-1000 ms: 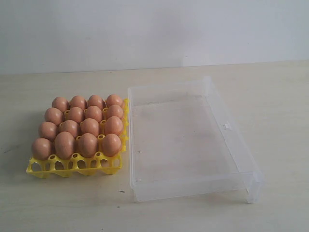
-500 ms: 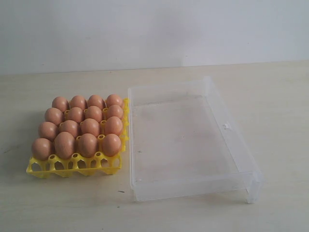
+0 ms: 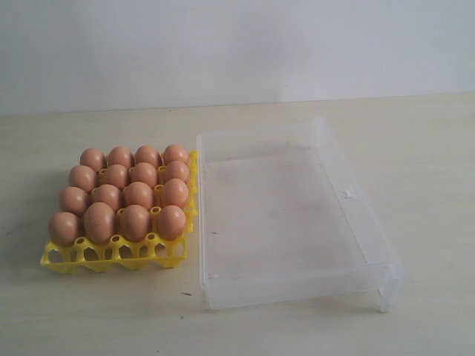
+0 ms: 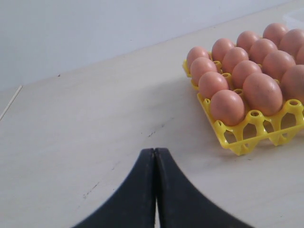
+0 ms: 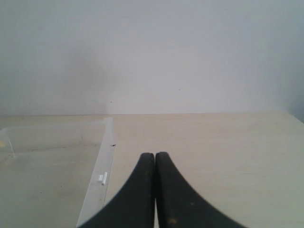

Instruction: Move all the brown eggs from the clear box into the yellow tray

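Several brown eggs [image 3: 126,194] fill the yellow tray [image 3: 111,256] on the left of the table, in a full grid. The clear box [image 3: 297,285] lies to the tray's right with no egg inside. Neither arm shows in the exterior view. In the left wrist view my left gripper [image 4: 155,150] is shut with nothing in it, above bare table, apart from the brown eggs [image 4: 237,80] and the yellow tray [image 4: 247,137]. In the right wrist view my right gripper [image 5: 155,154] is shut and holds nothing, beside the clear box [image 5: 95,183] with its small latch tab [image 5: 101,179].
A pale wall [image 3: 237,44] rises behind the light wooden table [image 3: 415,148]. Small dark marks [image 4: 151,134] dot the table surface near the left gripper.
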`<state>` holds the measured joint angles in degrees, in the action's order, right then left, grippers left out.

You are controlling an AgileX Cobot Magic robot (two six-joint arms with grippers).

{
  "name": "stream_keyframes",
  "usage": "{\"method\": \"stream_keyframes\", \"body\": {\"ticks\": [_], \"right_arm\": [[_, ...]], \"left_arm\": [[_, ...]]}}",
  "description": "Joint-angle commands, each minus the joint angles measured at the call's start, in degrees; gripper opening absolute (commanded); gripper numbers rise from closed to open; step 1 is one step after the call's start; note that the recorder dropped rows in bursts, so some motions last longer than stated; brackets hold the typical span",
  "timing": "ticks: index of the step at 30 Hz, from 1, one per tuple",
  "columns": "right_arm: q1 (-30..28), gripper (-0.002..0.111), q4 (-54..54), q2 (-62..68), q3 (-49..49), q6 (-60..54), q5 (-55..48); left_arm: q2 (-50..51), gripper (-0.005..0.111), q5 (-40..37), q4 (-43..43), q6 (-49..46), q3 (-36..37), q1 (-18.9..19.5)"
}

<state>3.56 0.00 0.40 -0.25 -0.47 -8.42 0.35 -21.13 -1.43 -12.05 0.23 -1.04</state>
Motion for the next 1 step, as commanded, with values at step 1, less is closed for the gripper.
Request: {"method": "stream_keyframes", "body": {"ticks": [1], "right_arm": [[-0.25,0.000,0.00,-0.40,0.25,0.08,-0.03]], "left_arm": [[-0.35,0.000,0.45,0.00,0.25,-0.23,-0.11]]}}
